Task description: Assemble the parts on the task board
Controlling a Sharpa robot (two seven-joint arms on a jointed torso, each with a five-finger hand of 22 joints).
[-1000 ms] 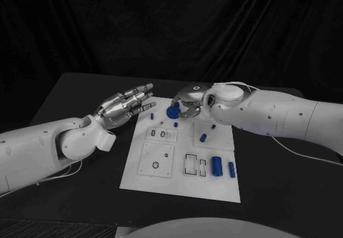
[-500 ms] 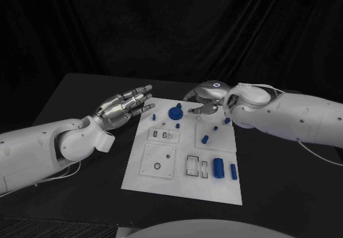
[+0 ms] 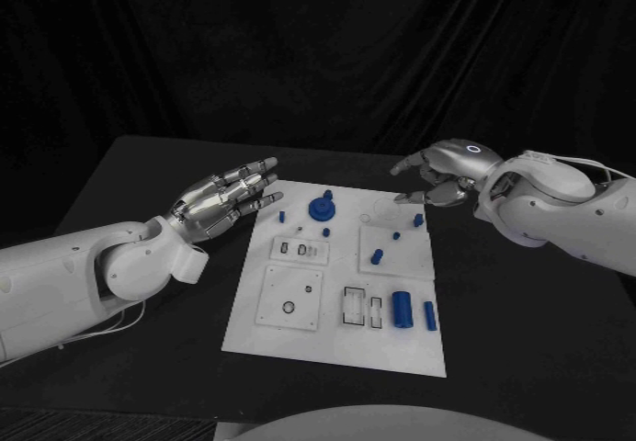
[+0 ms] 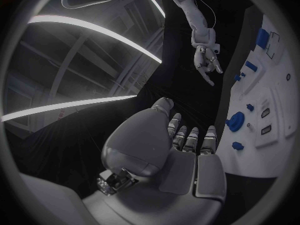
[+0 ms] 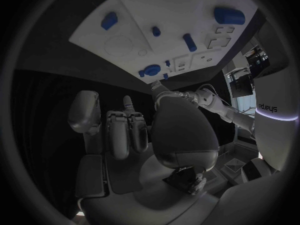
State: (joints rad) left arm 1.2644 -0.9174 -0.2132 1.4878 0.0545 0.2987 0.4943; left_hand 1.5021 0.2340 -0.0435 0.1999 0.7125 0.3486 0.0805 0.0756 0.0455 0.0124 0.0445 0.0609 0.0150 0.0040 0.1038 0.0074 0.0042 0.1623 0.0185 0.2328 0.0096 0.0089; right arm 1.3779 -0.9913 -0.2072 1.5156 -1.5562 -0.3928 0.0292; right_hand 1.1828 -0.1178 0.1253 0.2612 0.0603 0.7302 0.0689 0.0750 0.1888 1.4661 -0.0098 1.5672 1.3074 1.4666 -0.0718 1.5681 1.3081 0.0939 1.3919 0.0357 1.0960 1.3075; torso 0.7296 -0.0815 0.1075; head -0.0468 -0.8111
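Right hand point(image 3: 444, 175) sits upper right of the head frame, past the far right corner of the task board point(image 3: 338, 354), fingers apart and curled loosely, holding nothing. Fingertips hang just off the board edge, near the small blue peg point(image 3: 417, 220) at that corner; no contact visible

Left hand point(image 3: 228, 195) is left of centre, just beside the board's far left edge, fingers extended side by side and pointing up-right, empty. Nearest part to it is the small blue peg point(image 3: 281, 217) on the board's left edge, apart from the fingers

Task board lies mid-frame on the black table point(image 3: 132, 184), running from centre down to lower middle. Parts on it:
- round blue knob point(image 3: 321, 208) near the far edge, nothing over it
- small blue piece point(image 3: 377, 256) mid-board, with a smaller one point(image 3: 395, 236) just above
- two blue cylinders point(image 3: 402, 310) and point(image 3: 429, 314) side by side, lower right of the board
- empty round recess point(image 3: 377, 219) right of the knob

Nothing blocks either hand's path to the board

Versus 1.0 s ago: right hand was down on the blue knob, covering it; it has since lifted off and pulled back to the upper right, and the knob stays on the board. Left hand unchanged

Right wrist view: board point(image 5: 181, 15) and knob point(image 5: 150, 70) lie beyond the fingers, well apart from them
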